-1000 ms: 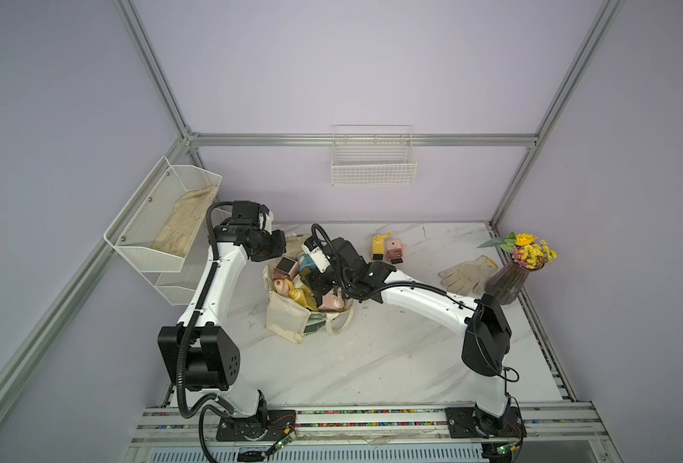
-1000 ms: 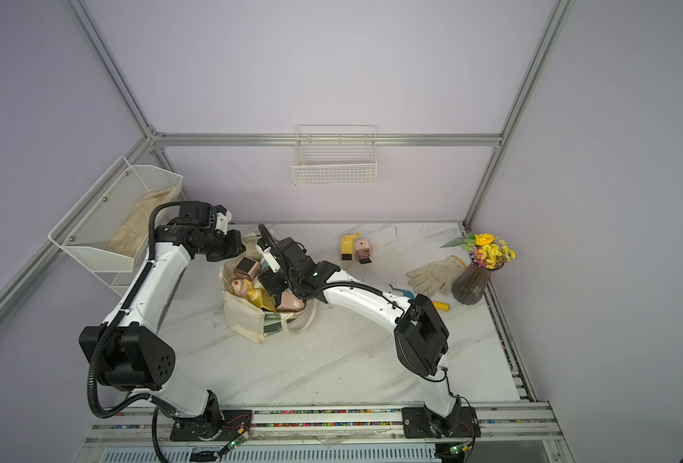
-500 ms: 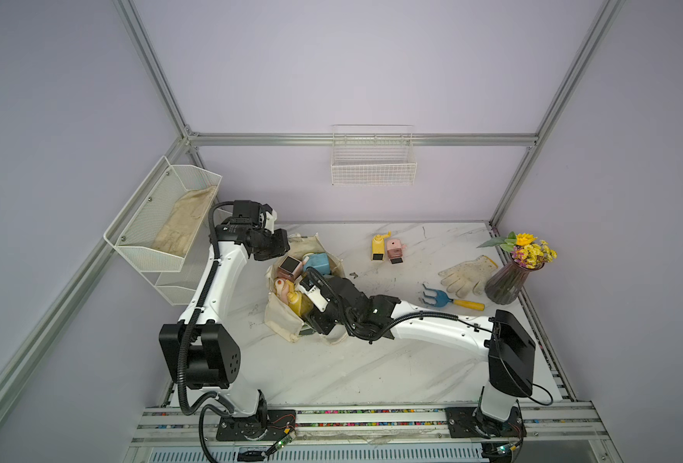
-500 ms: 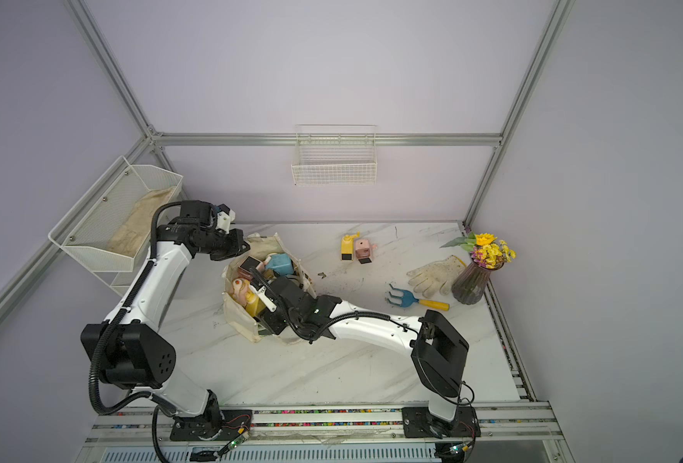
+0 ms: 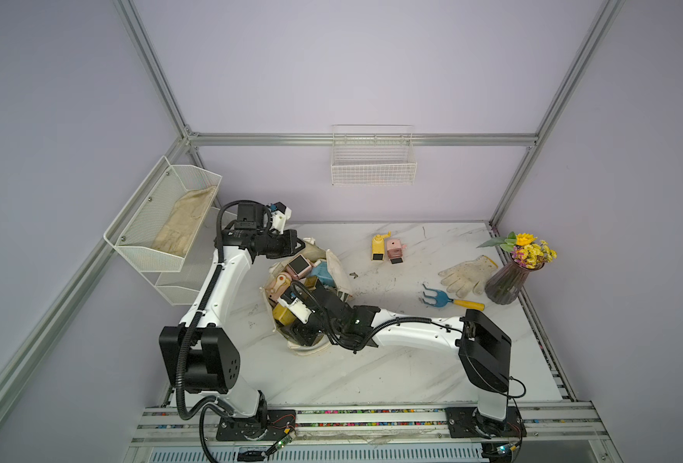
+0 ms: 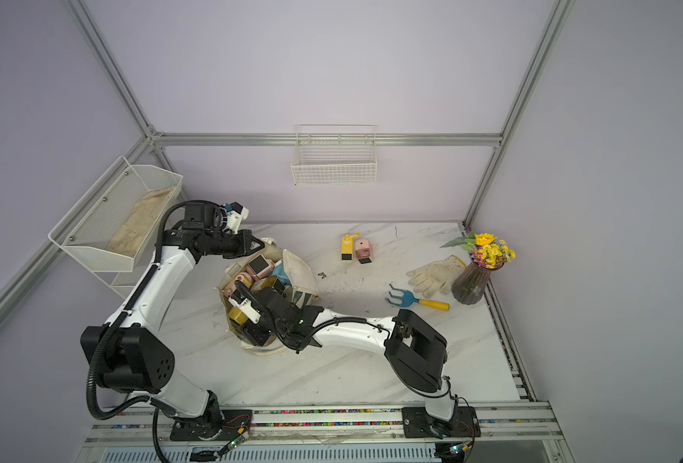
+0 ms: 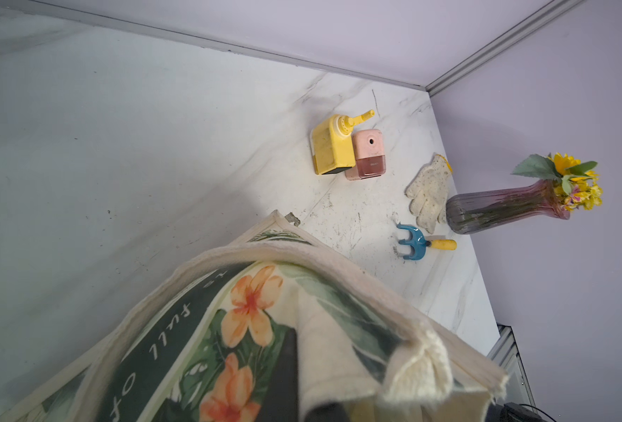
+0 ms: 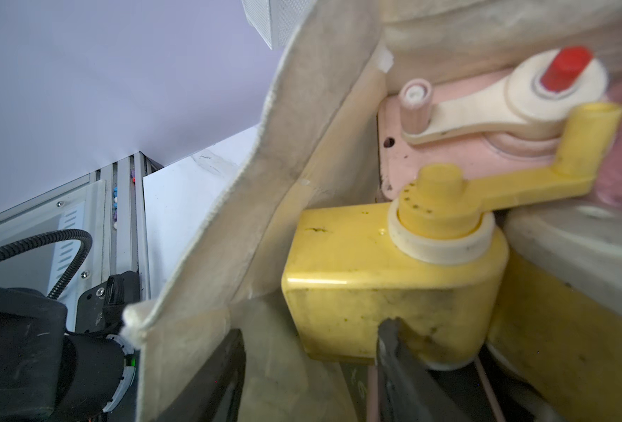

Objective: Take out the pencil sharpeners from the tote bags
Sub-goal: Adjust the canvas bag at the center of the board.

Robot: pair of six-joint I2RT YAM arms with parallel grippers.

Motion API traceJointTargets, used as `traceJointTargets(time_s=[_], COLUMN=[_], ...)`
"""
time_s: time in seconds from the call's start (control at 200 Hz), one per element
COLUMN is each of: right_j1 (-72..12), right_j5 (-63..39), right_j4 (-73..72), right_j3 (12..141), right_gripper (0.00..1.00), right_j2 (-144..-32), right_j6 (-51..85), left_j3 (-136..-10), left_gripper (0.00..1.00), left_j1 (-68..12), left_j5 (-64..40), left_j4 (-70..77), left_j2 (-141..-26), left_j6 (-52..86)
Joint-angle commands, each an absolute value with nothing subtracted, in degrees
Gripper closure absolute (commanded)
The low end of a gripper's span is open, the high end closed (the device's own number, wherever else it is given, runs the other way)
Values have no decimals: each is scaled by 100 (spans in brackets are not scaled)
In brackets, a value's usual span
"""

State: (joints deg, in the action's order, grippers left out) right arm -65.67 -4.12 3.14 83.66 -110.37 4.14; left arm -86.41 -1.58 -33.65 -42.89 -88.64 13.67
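The cream tote bag (image 5: 337, 264) with a leafy print lies open in both top views, holding several pencil sharpeners, among them a pink one with a black face (image 5: 298, 265). My left gripper (image 5: 297, 244) is shut on the bag's far rim (image 7: 422, 358), and the cloth covers its fingers. My right gripper (image 8: 307, 365) is inside the bag's near end with its jaws apart. One of its fingers (image 8: 393, 350) rests against a yellow sharpener (image 8: 393, 277); a pink sharpener (image 8: 448, 153) lies behind that. Out on the table stand a yellow sharpener (image 5: 378, 248) and a pink sharpener (image 5: 394, 250).
A dirty white glove (image 5: 466, 274), a blue rake with a yellow handle (image 5: 438, 298) and a vase of flowers (image 5: 506, 282) sit at the right. A wire basket (image 5: 371, 166) hangs on the back wall. A mesh shelf (image 5: 163, 224) on the left wall holds a beige cloth.
My right arm has swung from over the bag toward the table's front and dropped low, bringing its gripper into the bag's near end. The left arm has moved a little to the right.
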Motion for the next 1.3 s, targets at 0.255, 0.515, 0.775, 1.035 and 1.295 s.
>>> traceJointTargets(time_s=[0.255, 0.515, 0.775, 1.035, 1.295], right_j1=[-6002, -5967, -5952, -5818, -5818], right_j5=[-517, -600, 484, 827, 1261], right_j4=[57, 78, 720, 811, 596], right_j3=[7990, 7678, 8014, 7867, 7833], right_gripper=[32, 32, 27, 20, 17], right_j2=[-9988, -9779, -9898, -10089, -10499], right_j6=[946, 1198, 1455, 717, 492], left_j3=[-7954, -7968, -8087, -8063, -8066], left_gripper=[100, 100, 100, 100, 100], left_j1=[-580, -580, -583, -580, -584], left_j5=[-3650, -3399, -3049, -2979, -2936], left_j4=[-2592, -2627, -2822, -2828, -2832], left_j2=[-7440, -7523, -7631, -7551, -7544], left_j6=[824, 934, 1044, 1001, 970])
